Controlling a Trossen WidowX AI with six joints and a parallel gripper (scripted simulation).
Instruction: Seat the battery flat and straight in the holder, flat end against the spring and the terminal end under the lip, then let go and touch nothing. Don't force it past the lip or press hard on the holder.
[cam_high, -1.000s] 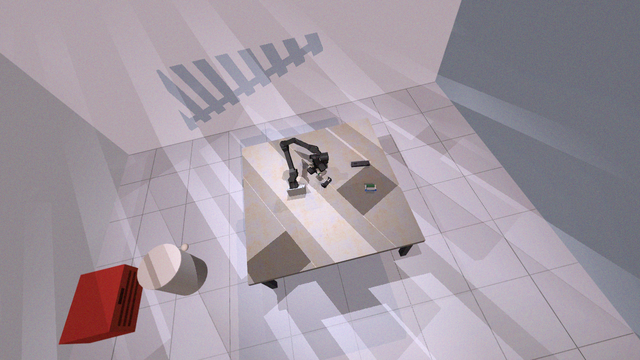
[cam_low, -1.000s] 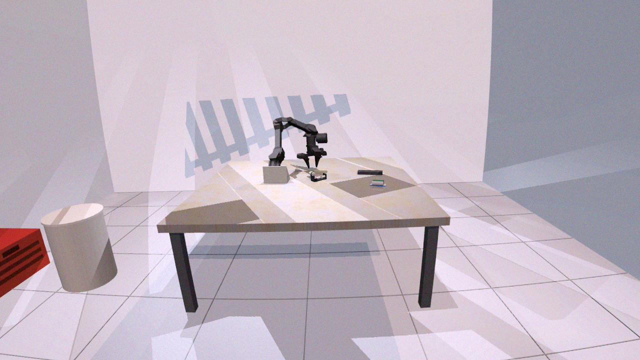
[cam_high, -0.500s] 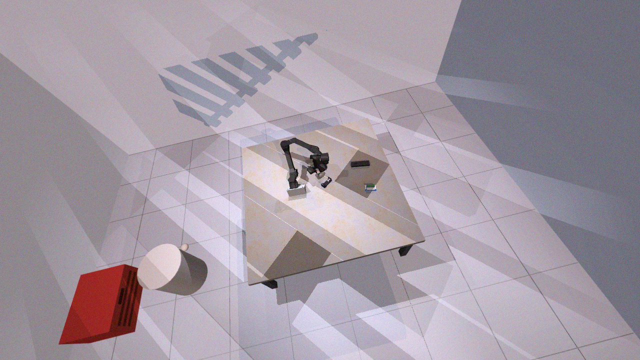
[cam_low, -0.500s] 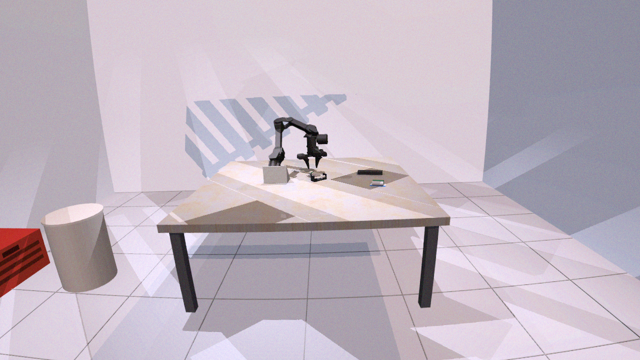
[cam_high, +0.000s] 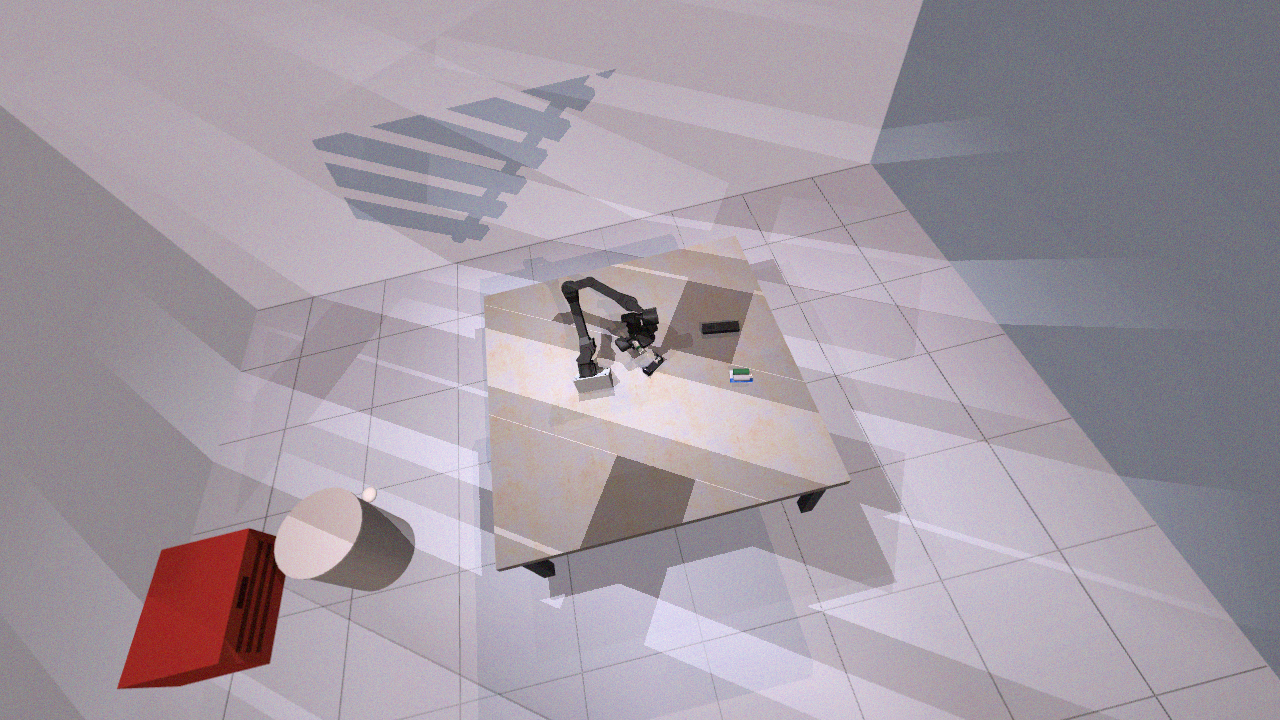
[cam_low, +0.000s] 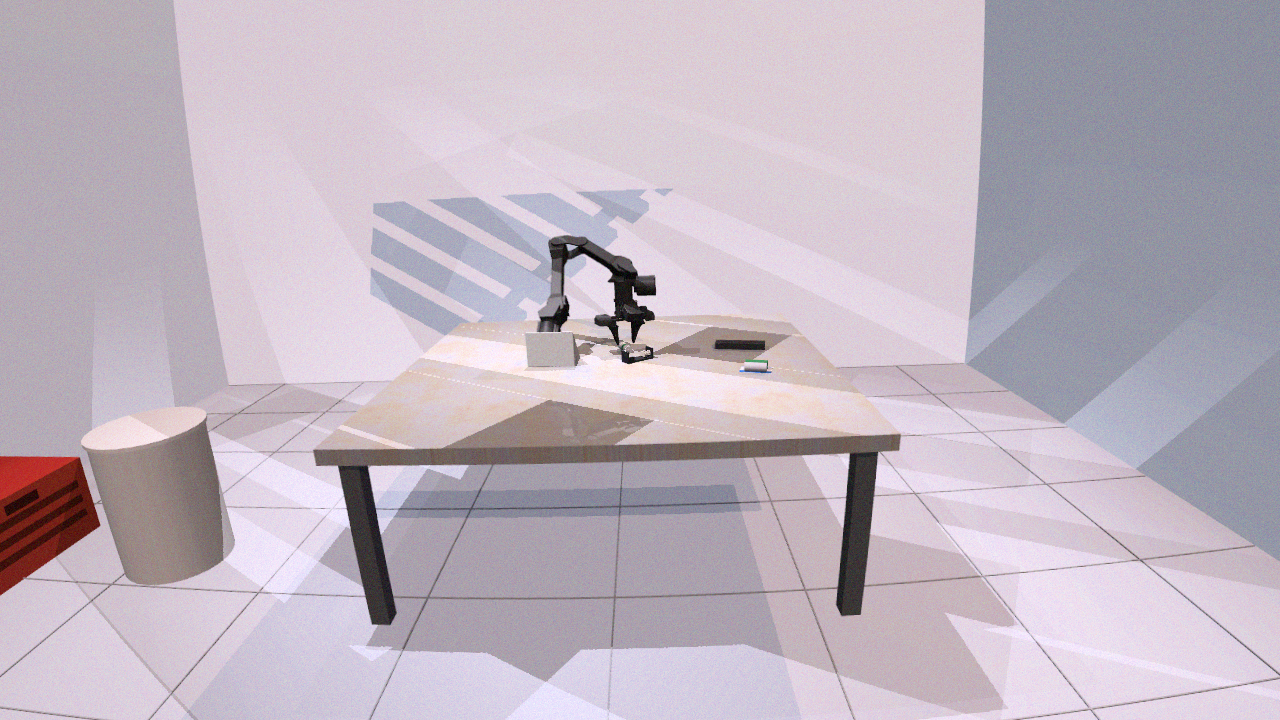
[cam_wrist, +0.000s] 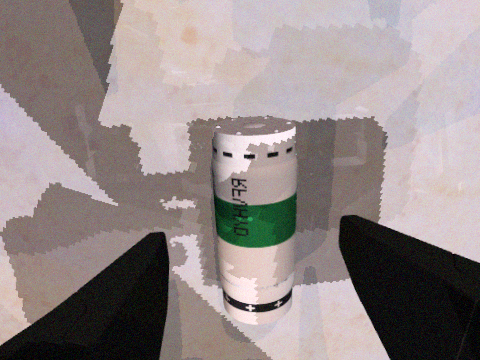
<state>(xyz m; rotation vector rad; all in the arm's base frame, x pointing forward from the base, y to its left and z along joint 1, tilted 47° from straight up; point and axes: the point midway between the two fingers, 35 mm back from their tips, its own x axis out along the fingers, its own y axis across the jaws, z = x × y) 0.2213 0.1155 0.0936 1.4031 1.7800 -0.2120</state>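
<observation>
From the top view, your arm (cam_high: 590, 308) rose from its base, folded at the elbow and dropped the gripper (cam_high: 637, 344) toward the table (cam_high: 626, 447), just beside the holder (cam_high: 652, 364). In the exterior view, you had the wrist pointing straight down. At the wrist, the battery (cam_wrist: 255, 220) lay flat on the table between your two black fingers, touching neither; the jaws stood part open, holding nothing.

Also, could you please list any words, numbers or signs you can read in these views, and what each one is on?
"VEЛHYO", roughly: printed lengthwise on the battery, across its green band; the letters are blurred, so uncertain.
"+ +": on the dark ring at the battery's near end.
Dashes: ringing its far end.
Other objects: none legible.
</observation>
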